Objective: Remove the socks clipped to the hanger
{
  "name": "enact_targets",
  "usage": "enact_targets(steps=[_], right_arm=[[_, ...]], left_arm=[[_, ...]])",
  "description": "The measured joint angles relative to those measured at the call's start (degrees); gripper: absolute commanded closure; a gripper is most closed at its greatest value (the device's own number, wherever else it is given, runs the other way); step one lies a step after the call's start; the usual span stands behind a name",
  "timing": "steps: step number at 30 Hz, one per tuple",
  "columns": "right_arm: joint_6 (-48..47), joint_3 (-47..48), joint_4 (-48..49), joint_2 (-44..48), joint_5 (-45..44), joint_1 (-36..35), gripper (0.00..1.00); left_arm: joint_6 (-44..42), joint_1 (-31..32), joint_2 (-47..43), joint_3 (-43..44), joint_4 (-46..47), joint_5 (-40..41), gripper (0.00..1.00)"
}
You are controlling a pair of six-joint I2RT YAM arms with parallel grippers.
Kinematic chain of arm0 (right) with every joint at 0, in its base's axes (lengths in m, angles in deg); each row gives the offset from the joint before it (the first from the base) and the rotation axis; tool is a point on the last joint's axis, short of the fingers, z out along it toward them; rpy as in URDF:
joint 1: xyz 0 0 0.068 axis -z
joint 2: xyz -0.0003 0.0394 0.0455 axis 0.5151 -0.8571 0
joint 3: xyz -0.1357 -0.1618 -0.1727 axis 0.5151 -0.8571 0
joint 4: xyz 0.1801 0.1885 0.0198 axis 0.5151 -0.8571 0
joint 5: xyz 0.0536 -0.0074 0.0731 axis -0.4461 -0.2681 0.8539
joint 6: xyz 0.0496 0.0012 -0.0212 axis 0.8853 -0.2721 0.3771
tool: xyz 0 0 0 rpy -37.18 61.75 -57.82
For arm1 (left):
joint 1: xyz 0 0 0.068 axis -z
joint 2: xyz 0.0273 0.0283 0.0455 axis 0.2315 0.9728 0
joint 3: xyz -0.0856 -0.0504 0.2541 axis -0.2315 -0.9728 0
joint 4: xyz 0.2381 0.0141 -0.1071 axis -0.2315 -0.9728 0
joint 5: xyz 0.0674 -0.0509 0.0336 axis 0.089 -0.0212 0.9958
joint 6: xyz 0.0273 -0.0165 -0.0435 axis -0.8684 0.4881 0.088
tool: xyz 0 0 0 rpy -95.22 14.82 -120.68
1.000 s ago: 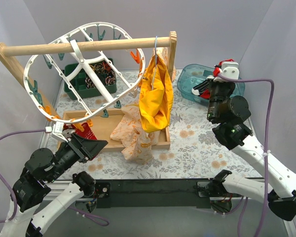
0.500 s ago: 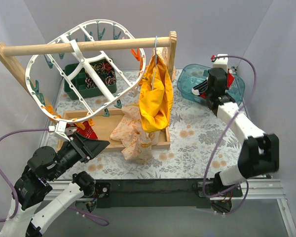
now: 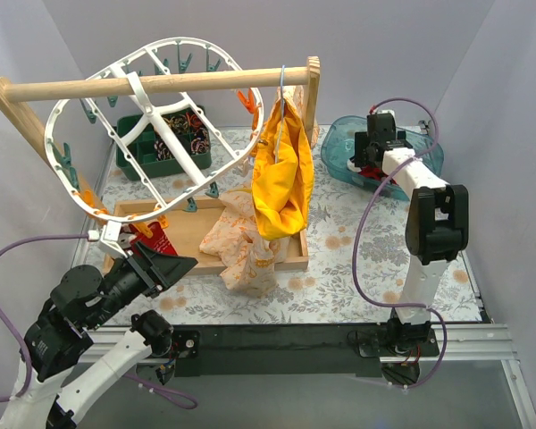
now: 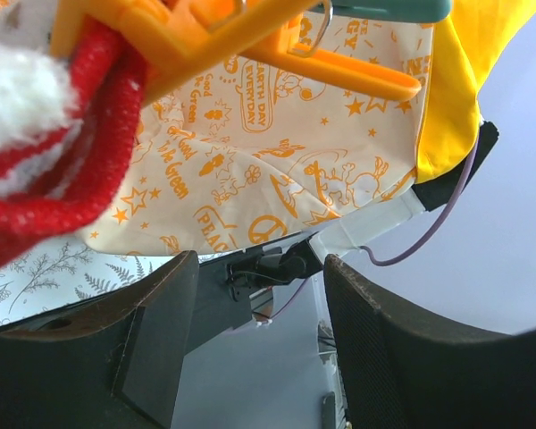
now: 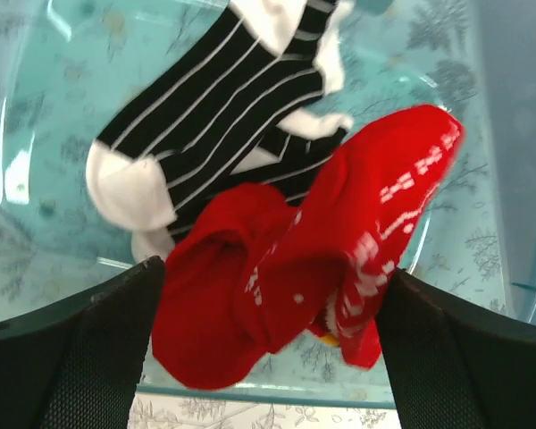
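Knitted cloth socks, glossy translucent plastic bowl, smooth white plastic hanger, matt wooden rail

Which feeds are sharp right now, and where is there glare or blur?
Top external: evenly lit and sharp, hanger crisp. Left wrist: clipped red sock and orange peg loom close and soft; printed cloth behind is sharper. Right wrist: socks sharp, pale glare on the teal bin, fingers dark in the bottom corners.
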Motion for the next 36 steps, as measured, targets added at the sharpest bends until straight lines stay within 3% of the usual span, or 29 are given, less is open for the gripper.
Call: enact_targets(steps=[8, 16, 19, 21, 23, 32, 36], right_arm=[[3.32, 5.77, -10.47, 1.11, 2.89, -0.22, 0.02], [4.94, 3.72, -13.77, 20.92, 6.88, -2.91, 0.02], [4.79, 2.67, -13.40, 29.51, 8.85, -9.33, 0.02], [4.35, 2.36, -12.96, 34.29, 9.97, -17.62, 0.02], [4.04, 2.19, -12.41, 36.92, 11.80, -25.46, 0.02], [-2.21, 0.76, -10.05, 42.84, 4.39, -56.08, 0.02], [-3.32, 0.33, -10.08, 43.50, 1.07, -59.23, 0.02]], left_arm=[[-0.26, 0.00, -1.31, 1.49, -2.19, 3.23, 0.46], [-0.15, 0.00, -2.86, 1.92, -3.82, 7.91, 0.48], [-0.11, 0.00, -3.02, 1.95, -4.46, 9.81, 0.48], [-0.15, 0.00, -3.13, 2.16, -5.01, 11.02, 0.49], [-0.17, 0.00, -3.10, 2.78, -5.70, 12.24, 0.49], [1.31, 0.00, -8.07, 7.76, -8.15, 19.96, 0.52], [1.40, 0.00, -10.19, 8.70, -8.37, 21.49, 0.52]])
